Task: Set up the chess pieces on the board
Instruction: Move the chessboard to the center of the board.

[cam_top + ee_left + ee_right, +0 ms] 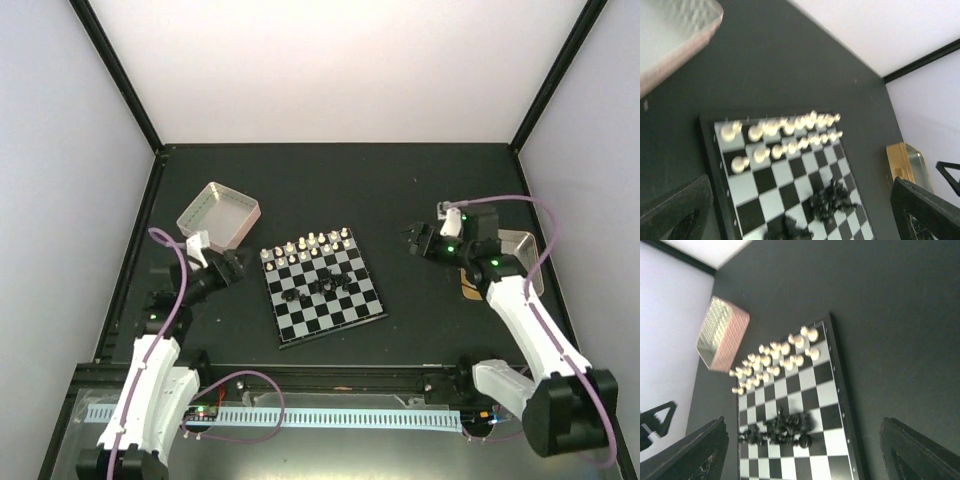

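1. Board (323, 287): set on the dark table (400, 190) between both arms, slightly skewed.
2. White chess pieces (307, 247): ranged in the board's two far rows.
3. Black chess pieces (318, 287): bunched in a loose cluster on the middle squares; individual poses too blurred to tell.
4. Left gripper (232, 268): spread wide, nothing held; near the board's left edge, just beside the pink tray (238, 228).
5. Right gripper (415, 240): spread wide, nothing held; off the board's right edge, with the tan tray (530, 250) behind the arm.
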Available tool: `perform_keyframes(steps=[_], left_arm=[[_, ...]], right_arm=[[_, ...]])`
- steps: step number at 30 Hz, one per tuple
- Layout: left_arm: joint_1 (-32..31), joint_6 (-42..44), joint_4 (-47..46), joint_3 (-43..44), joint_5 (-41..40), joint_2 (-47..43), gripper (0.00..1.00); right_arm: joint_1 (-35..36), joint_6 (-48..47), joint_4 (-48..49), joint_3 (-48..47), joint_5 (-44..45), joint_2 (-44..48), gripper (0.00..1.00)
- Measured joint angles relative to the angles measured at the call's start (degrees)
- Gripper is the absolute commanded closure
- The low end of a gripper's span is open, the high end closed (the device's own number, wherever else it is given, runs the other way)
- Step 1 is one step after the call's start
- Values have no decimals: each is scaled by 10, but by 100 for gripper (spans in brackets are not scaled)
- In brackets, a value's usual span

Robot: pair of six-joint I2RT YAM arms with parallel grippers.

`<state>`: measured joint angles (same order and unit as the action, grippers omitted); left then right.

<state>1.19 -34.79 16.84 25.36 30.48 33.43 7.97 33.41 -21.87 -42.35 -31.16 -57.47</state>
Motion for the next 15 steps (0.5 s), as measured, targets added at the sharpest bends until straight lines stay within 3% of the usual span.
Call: perform_keyframes(steps=[3, 10, 15], left_arm=[[0, -38, -17, -50, 30, 30, 2], [-3, -59, -1, -54, 50, 117, 18], [-37, -68, 3, -55, 45, 185, 25]], right_arm=[[43, -1, 0, 4, 14, -47, 20], [128, -16, -1, 9, 68, -145, 45], [192, -35, -21, -1, 116, -189, 50]])
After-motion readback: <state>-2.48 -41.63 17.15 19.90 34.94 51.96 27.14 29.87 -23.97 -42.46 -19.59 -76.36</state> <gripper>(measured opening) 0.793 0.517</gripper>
